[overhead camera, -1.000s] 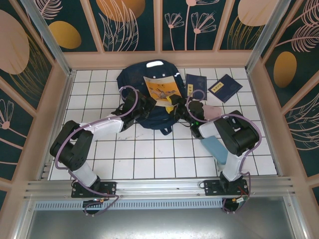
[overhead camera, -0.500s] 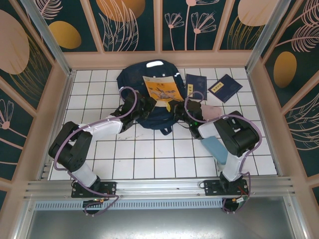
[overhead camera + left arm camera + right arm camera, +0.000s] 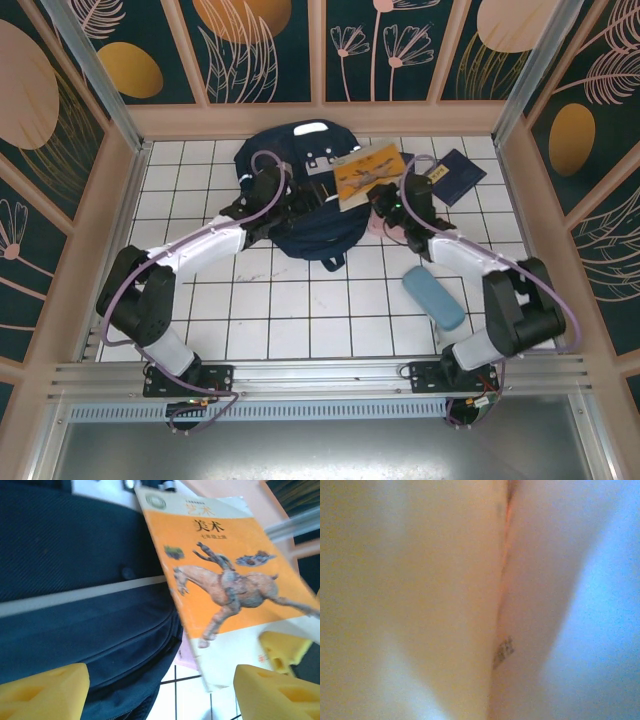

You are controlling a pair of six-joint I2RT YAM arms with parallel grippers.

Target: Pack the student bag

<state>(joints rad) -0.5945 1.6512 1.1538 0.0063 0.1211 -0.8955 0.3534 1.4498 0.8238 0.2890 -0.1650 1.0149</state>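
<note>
The student bag [image 3: 285,185], dark navy with white stripes, lies at the back of the tiled table and is also the dark fabric [image 3: 75,585] in the left wrist view. An orange textbook with a horse picture [image 3: 368,172] [image 3: 225,580] hangs tilted over the bag's right side. My right gripper [image 3: 384,201] is shut on its lower edge, and one of its yellow pads [image 3: 281,650] shows at the book's white corner. My left gripper [image 3: 296,205] [image 3: 160,695] stands open over the bag's middle, with nothing between its yellow fingertips [image 3: 42,692]. The right wrist view is a pale blur.
A navy booklet with yellow print [image 3: 455,177] lies at the back right, near the wall. A light blue pencil case [image 3: 434,297] rests on the tiles at the right. A pink item [image 3: 186,656] peeks out under the book. Framed walls surround the table.
The right gripper has shut on the orange book and carried it up and to the right, off the bag's middle. The left gripper has opened and shifted slightly back.
</note>
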